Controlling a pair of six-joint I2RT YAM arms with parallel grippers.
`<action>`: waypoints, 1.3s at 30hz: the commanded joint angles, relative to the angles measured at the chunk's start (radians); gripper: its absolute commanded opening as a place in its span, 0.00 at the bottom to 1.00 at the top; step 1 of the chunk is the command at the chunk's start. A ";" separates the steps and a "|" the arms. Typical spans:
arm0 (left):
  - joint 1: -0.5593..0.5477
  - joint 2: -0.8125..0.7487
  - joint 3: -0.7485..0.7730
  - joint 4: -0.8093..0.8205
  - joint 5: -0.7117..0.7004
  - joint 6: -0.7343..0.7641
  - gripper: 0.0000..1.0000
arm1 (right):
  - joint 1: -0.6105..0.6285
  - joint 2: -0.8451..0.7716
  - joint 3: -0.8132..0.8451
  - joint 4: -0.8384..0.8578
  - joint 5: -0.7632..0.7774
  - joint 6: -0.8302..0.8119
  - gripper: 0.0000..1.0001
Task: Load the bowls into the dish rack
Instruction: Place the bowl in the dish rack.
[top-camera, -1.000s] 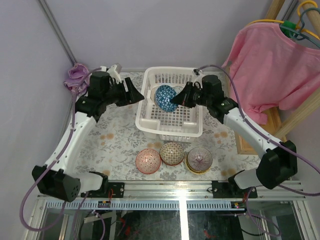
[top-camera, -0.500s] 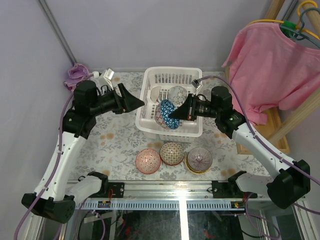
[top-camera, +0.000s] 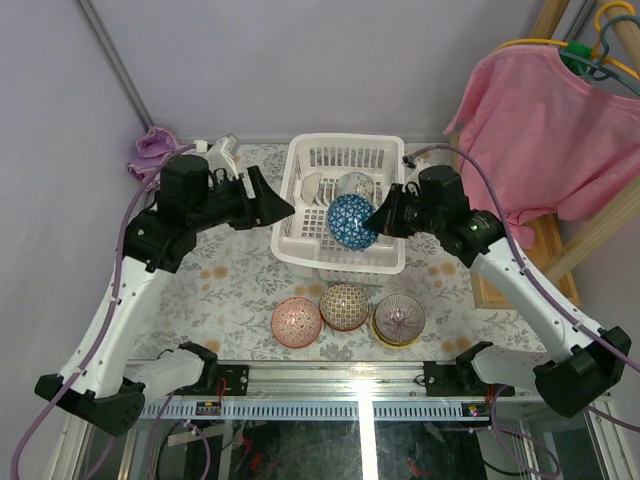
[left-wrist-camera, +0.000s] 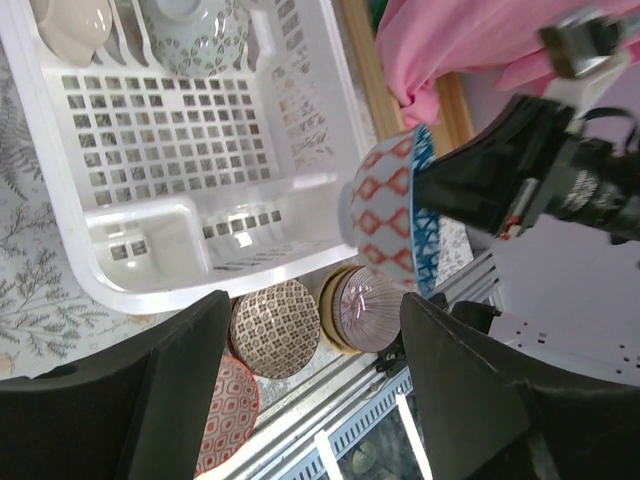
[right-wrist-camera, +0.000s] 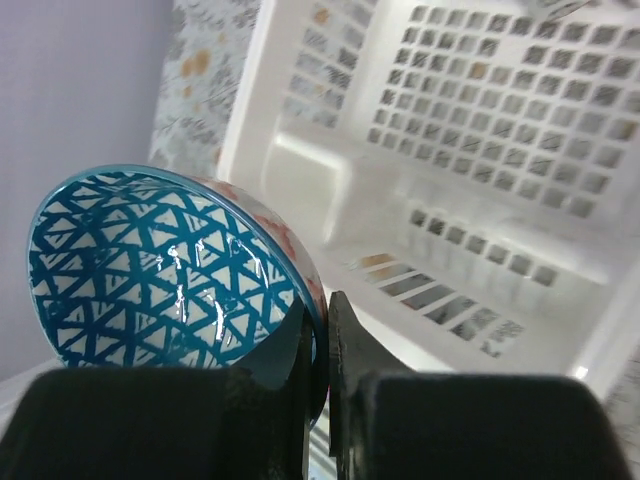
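floral tabletop (top-camera: 230, 285), dish rack (top-camera: 340, 268) holding two bowls (top-camera: 352, 184), right gripper (top-camera: 378, 222) clamped on blue bowl (top-camera: 351, 222), left gripper (top-camera: 270, 198) apart

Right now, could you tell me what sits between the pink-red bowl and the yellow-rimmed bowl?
A brown-netted bowl sits between them, close against both, as the top view shows.

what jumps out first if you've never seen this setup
A blue-patterned bowl pinched by its rim in the right claw, tilted over the white dish rack. Next, three patterned bowls lined up on the near side of the rack, and a pink shirt hanging at the far right.
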 joint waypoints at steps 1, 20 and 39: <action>-0.057 0.052 0.039 -0.087 -0.129 0.019 0.68 | 0.007 -0.014 0.127 -0.104 0.203 -0.099 0.00; -0.007 0.322 -0.006 0.008 -0.241 0.086 0.69 | 0.073 0.301 0.157 0.686 0.975 -1.017 0.00; 0.122 0.478 -0.030 0.101 -0.142 0.135 0.68 | 0.070 0.942 0.435 1.467 0.969 -1.920 0.00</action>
